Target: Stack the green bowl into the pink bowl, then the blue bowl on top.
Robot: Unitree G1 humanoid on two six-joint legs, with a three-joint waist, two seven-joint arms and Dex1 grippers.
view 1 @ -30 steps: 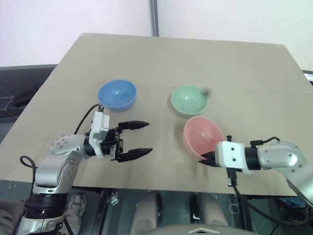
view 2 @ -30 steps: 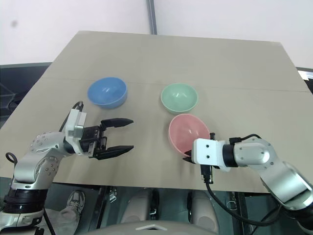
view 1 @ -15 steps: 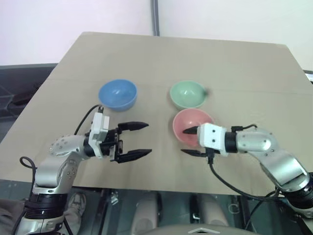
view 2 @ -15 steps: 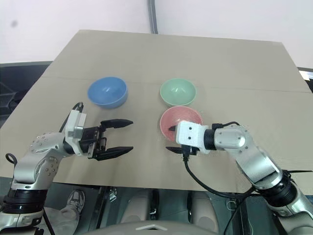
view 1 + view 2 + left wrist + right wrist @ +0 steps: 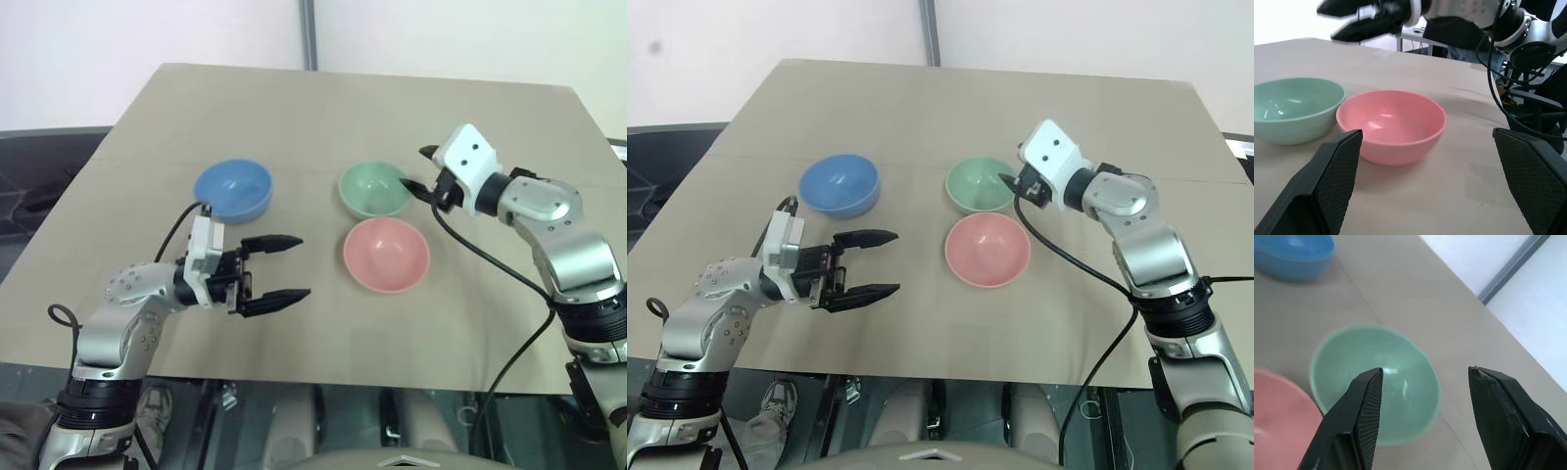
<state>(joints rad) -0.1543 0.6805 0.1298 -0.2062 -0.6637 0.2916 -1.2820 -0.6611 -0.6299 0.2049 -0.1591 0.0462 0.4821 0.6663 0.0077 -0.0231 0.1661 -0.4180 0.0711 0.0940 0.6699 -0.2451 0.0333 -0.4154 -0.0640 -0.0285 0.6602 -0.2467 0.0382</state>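
Reaching with the right gripper point(image 5: 419, 168) toward the small round mint-green plastic bowl point(image 5: 374, 190), sitting upright on the tan table top point(image 5: 294, 108) a little above and right of the centre of the head view. Keeping the two black fingers spread apart and pinching nothing; looking down through the gap between them onto the green bowl's hollow in the right wrist view. Hanging just at the right-hand rim of the green bowl and, as far as can be judged, not touching it, so the bowl is lying immediately to the left of the gripper in the frame. Being round, offering no long axis to align with; any point of the rim probably serving. Resting directly below it in the frame, touching it rim to rim: the small round salmon-pink plastic bowl point(image 5: 386, 255), empty. Waiting well apart, at left of centre: the small round sky-blue plastic bowl point(image 5: 233, 190). Holding the left gripper point(image 5: 302, 265) in the lower left, spread wide and empty, pointing toward the pink bowl. Clearly being nearer with the right arm; probably needing next one finger inside the green rim and one outside.
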